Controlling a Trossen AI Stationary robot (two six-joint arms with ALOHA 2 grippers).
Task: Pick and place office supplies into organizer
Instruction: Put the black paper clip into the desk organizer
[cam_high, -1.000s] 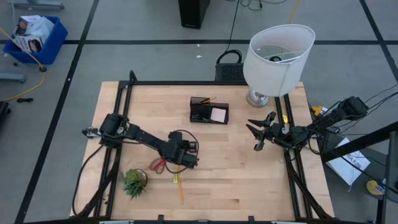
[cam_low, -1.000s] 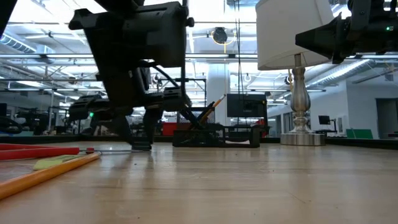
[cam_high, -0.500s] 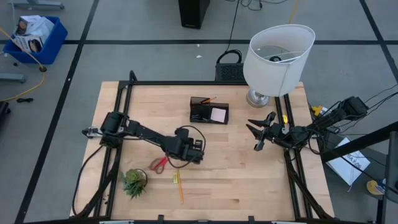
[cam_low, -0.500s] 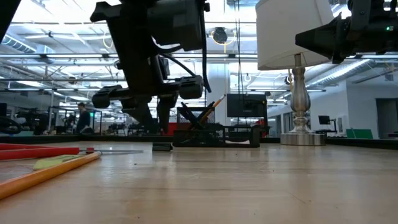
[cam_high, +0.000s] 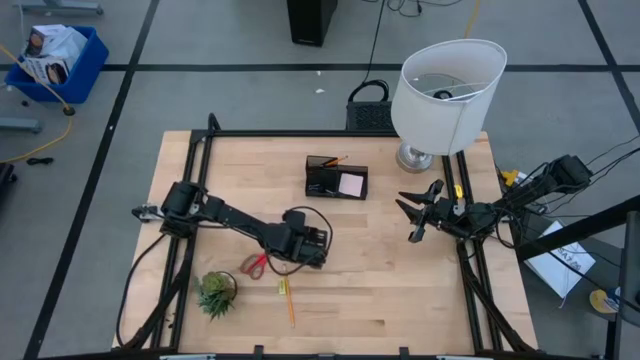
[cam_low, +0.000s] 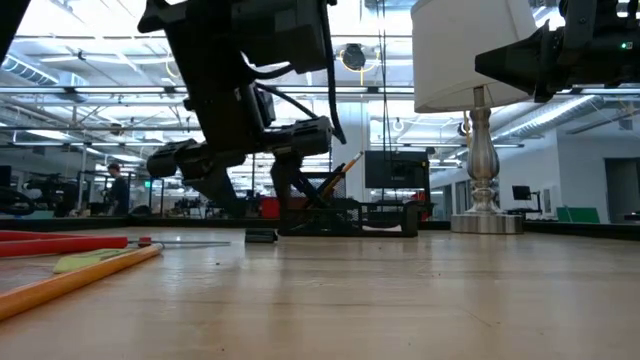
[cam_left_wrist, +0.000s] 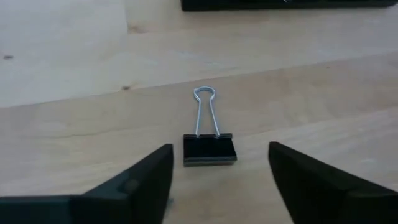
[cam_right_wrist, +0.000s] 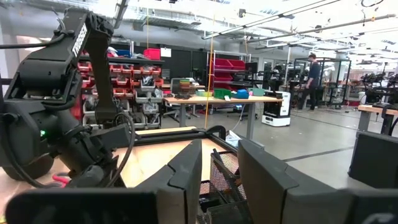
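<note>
The left claw (cam_high: 312, 243) hangs low over the middle of the worktop (cam_high: 400, 290), its fingers (cam_left_wrist: 134, 183) spread wide and empty. A black clip (cam_left_wrist: 209, 149) lies flat on the wood between the fingers, touching neither, its wire handles pointing away from the wrist. In the low view the clip (cam_low: 262, 236) sits on the wood under the claw (cam_low: 245, 180). The organizer (cam_high: 336, 177) stands near the far edge, well apart from the clip, with a pink pad (cam_high: 350, 184) and a pencil (cam_high: 337, 159) in it. Red scissors (cam_high: 256, 265) lie just beside the left arm, a pencil nearer the front edge, and a plant (cam_high: 216, 292) toward the front left corner. The right claw (cam_high: 418, 212) waits above the right side, its fingers (cam_right_wrist: 186, 177) parted. A lamp (cam_high: 445, 95) stands at the back right.
</note>
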